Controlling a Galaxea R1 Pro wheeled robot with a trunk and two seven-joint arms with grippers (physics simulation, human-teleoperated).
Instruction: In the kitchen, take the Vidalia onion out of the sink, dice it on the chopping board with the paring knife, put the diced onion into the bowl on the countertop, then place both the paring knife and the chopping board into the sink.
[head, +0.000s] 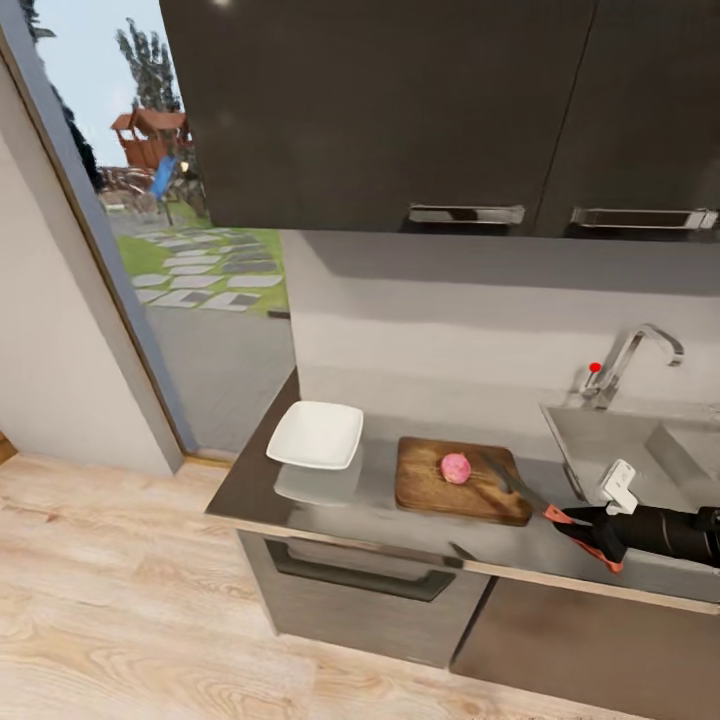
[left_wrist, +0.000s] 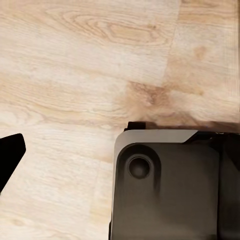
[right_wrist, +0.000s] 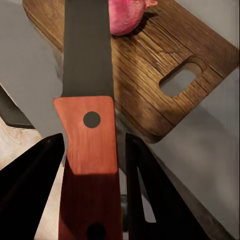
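The pinkish-red Vidalia onion (head: 455, 467) (right_wrist: 125, 15) sits whole on the brown chopping board (head: 430, 485) (right_wrist: 165, 55), which lies on the dark countertop (head: 250, 480). My right gripper (head: 590, 530) (right_wrist: 95, 137) is shut on the red handle of the paring knife (head: 520, 485) (right_wrist: 90, 160). The knife's dark blade reaches over the board's right end, its tip close beside the onion. The white square bowl (head: 315, 435) stands left of the board. The steel sink (head: 640, 450) is at the right. One black fingertip (left_wrist: 12, 150) of my left gripper hangs at the picture's edge over the floor, nothing held.
A chrome tap (head: 630, 360) with a red knob rises behind the sink. Dark wall cabinets (head: 400, 110) hang above the counter. A glass door (head: 190, 250) lies to the left. Pale wooden floor (left_wrist: 100, 60) and my dark base (left_wrist: 165, 185) lie below the left arm.
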